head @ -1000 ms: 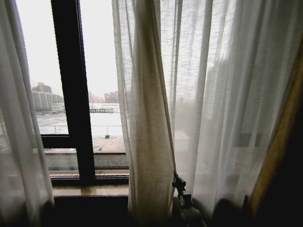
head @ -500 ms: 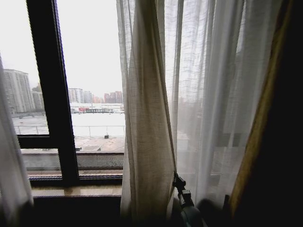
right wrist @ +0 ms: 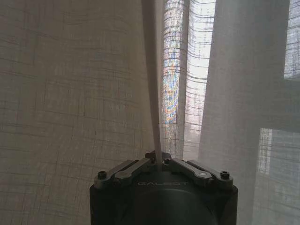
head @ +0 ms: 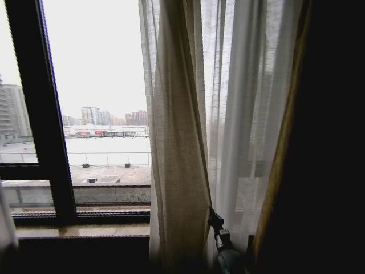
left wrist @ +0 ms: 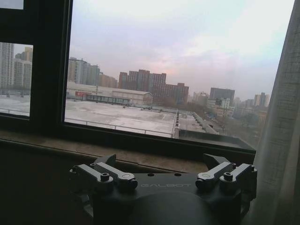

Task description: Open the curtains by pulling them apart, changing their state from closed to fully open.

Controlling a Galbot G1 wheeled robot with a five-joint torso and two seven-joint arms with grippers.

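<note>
The right gripper's (right wrist: 158,158) fingers (right wrist: 140,165) are drawn together, pinching a thin fold of the right curtain (right wrist: 70,93) that rises straight up from between their tips. In the head view the same right gripper (head: 213,218) sits low at the bottom of the picture, against the inner edge of the bunched beige-grey folds of that right curtain (head: 179,142), with its arm running down out of the picture. The sheer panel hangs gathered from that edge across to a dark drape (head: 331,137) with a tan edge on the far right.

The left gripper (left wrist: 161,176) has its fingers (left wrist: 108,174) spread wide, with nothing between them. It hovers before the window sill (left wrist: 122,157), facing the glass, and the sheer fabric hangs just beside it at one edge of the wrist picture.

To the left of the gathered panel the window stands uncovered: a black window frame bar (head: 43,114) runs upright through it, with rooftops and distant buildings beyond. A sliver of the left curtain (head: 5,225) shows at the lower left edge of the head view
</note>
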